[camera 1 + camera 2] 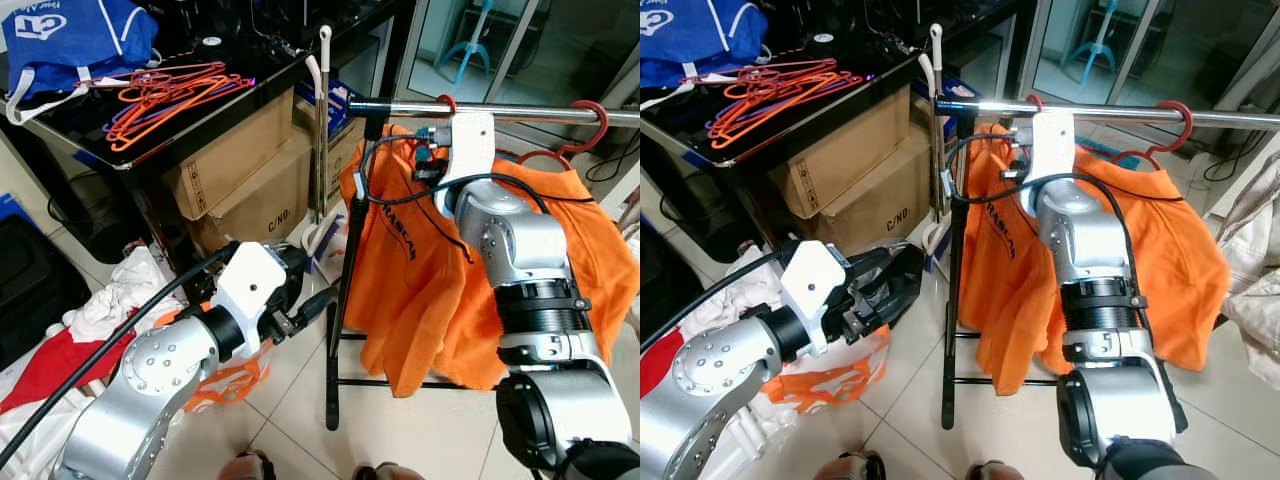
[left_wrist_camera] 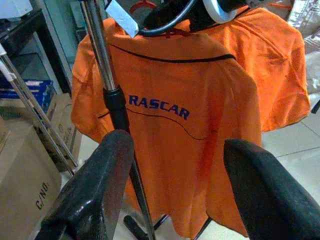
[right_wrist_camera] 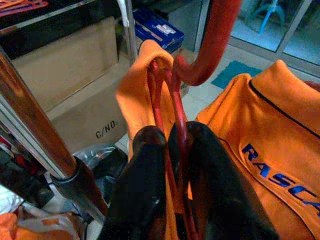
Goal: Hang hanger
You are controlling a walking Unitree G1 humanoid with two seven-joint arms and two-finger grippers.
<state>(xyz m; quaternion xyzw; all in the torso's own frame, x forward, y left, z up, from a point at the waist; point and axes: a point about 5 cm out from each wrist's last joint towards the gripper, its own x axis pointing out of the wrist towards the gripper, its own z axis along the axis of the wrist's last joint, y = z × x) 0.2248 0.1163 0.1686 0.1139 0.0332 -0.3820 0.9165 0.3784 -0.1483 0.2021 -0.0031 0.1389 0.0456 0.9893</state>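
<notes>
The right gripper (image 3: 172,150) pinches the red hanger (image 3: 176,117) just below its hook, steadying the orange shirt (image 2: 200,130) at the chrome rail (image 1: 520,110). The left gripper (image 2: 175,187), fingers spread, waits low before the rack.

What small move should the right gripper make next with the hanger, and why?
Probably open the right gripper and back away. Its fingers pinch the red hanger carrying the orange shirt, and the hook already appears looped over the chrome rail. The left gripper is open and idle.
</notes>
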